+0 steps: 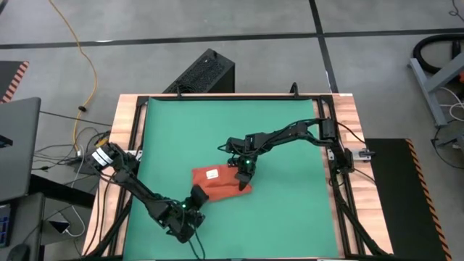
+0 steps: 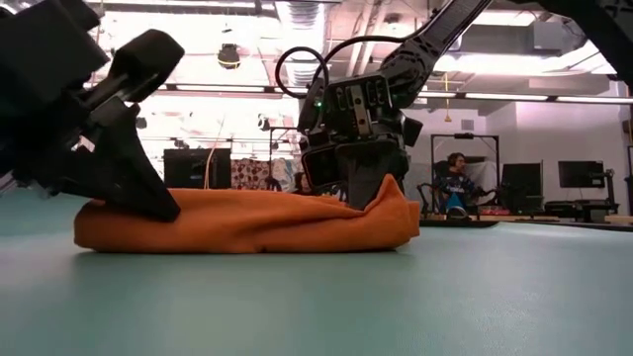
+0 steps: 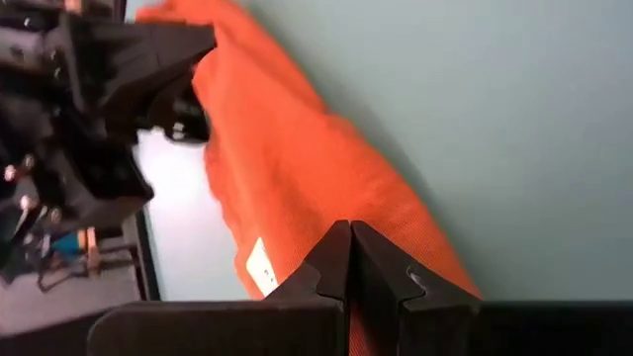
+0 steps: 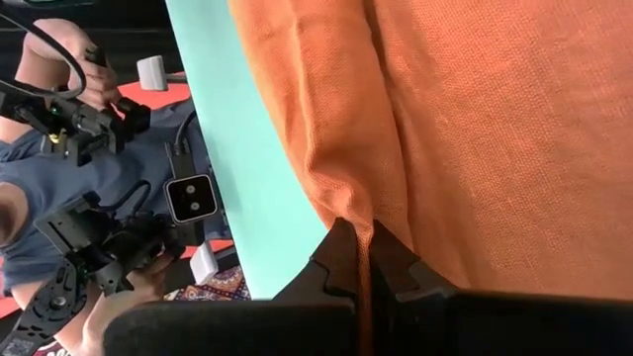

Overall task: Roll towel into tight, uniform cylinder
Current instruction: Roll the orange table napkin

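Observation:
The orange-red towel [image 1: 221, 181] lies on the green mat [image 1: 290, 217] as a low, long bundle [image 2: 247, 222], its white tag [image 1: 212, 174] facing up. My left gripper [image 1: 197, 194] is shut at the towel's near left end, with no cloth showing between its fingers [image 3: 326, 262]. My right gripper [image 1: 243, 174] is shut on the towel at its right end, where the cloth rises in a small peak [image 2: 388, 193]. My left gripper lays its shut fingertips [image 2: 158, 203] against the towel's left end [image 2: 119, 222], slanting down from the table's near left. That end lies flat on the mat. My right gripper pinches a raised fold of the towel [image 4: 346, 198] between its two fingers, close to the right end. The fingers slant down from the table's far right. The fold stands up in a ridge [image 2: 391, 198] while the cloth around it rests on the mat.
The mat fills a wooden-edged table [image 1: 129, 130]. A black box [image 1: 205, 72] and a yellow cable [image 1: 87, 65] lie on the floor beyond the far edge. A person sits in the room behind [image 2: 455, 183]. Bare mat stretches to the right and far side of the towel.

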`<action>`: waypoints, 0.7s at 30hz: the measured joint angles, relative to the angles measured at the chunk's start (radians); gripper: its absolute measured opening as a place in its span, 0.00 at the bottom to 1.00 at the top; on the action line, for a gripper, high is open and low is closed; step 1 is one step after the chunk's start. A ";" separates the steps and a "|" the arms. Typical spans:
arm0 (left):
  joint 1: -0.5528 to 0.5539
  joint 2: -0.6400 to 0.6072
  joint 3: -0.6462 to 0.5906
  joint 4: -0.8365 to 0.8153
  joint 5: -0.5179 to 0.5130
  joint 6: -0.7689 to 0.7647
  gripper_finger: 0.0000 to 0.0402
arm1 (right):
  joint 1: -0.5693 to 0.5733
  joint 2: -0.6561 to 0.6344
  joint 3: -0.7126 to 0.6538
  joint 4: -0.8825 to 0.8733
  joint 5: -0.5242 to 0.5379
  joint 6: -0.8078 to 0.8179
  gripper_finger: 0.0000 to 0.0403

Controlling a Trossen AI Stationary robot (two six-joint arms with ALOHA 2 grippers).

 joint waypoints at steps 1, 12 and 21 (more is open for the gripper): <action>0.000 -0.001 0.000 -0.007 -0.012 -0.016 0.00 | 0.000 0.000 0.000 0.000 0.003 0.000 0.03; -0.010 -0.001 -0.002 -0.091 -0.032 -0.221 0.00 | 0.003 -0.001 0.000 0.002 0.106 -0.103 0.12; -0.009 -0.001 -0.001 -0.161 -0.004 -0.347 0.00 | 0.003 -0.004 0.001 0.005 0.224 -0.125 0.18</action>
